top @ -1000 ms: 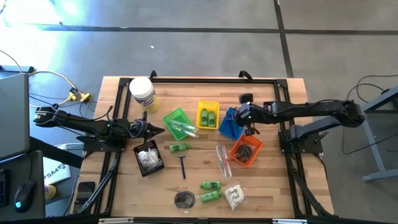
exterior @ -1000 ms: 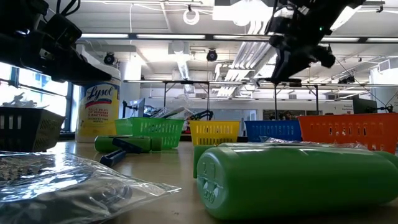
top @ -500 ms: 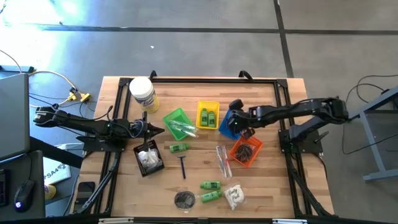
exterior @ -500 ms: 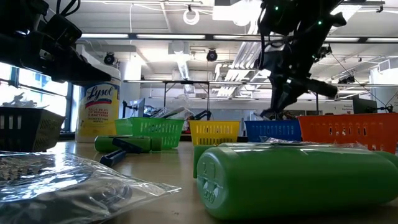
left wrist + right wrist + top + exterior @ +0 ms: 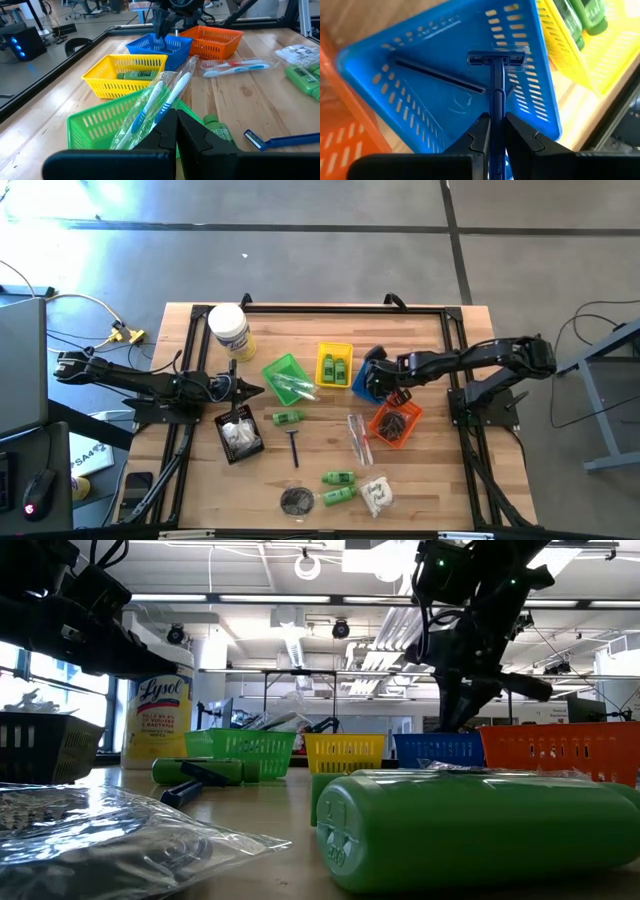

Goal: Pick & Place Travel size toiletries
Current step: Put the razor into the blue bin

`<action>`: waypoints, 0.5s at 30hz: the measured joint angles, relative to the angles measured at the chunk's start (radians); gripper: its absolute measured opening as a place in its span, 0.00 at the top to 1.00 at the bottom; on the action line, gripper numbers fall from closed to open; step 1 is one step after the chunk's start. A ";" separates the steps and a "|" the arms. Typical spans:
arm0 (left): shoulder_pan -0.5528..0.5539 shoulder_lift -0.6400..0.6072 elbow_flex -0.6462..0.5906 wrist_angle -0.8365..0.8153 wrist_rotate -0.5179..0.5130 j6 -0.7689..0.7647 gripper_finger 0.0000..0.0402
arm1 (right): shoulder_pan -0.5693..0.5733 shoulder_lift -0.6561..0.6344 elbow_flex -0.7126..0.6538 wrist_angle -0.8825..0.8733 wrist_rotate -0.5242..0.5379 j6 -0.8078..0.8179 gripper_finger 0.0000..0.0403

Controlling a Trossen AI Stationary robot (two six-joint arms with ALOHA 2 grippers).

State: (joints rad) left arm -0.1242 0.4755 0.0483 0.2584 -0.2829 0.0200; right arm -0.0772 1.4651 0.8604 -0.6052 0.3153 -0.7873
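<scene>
You're roughly halfway, I'd say. Using the blue basket as the anchor: the right gripper hangs right over it, clamped on a blue razor with the head pointing down into the basket, not let go yet. On the far side of the blue basket from the right arm, the yellow basket touches it and already has two green bottles. Past that, the green basket holds wrapped toothbrushes. The orange basket touches the blue one on the side toward the front edge and has dark stuff in it, and the black basket, well away past the green one, has white sachets.

Still loose on the table, all toward the front edge from the blue basket: three more green bottles, another razor, a second toothbrush pack, a black pouch and a sachet pack.

The left gripper is parked beyond the green basket, pinched shut on nothing.

Only the right wrist view shows you the razor in the grip. From overhead the arm hides it, and the low view just shows the arm coming down behind the baskets.
</scene>
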 joint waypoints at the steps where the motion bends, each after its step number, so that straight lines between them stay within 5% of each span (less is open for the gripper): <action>1: 0.000 0.000 0.000 0.000 0.000 -0.001 1.00 | 0.000 0.000 0.000 0.000 -0.006 -0.003 0.91; 15: 0.000 0.000 0.000 0.000 0.000 -0.005 1.00 | -0.001 0.000 0.000 0.017 -0.069 -0.004 0.89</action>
State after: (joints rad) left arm -0.1244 0.4751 0.0483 0.2584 -0.2825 0.0155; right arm -0.0784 1.4651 0.8604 -0.5882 0.2466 -0.7915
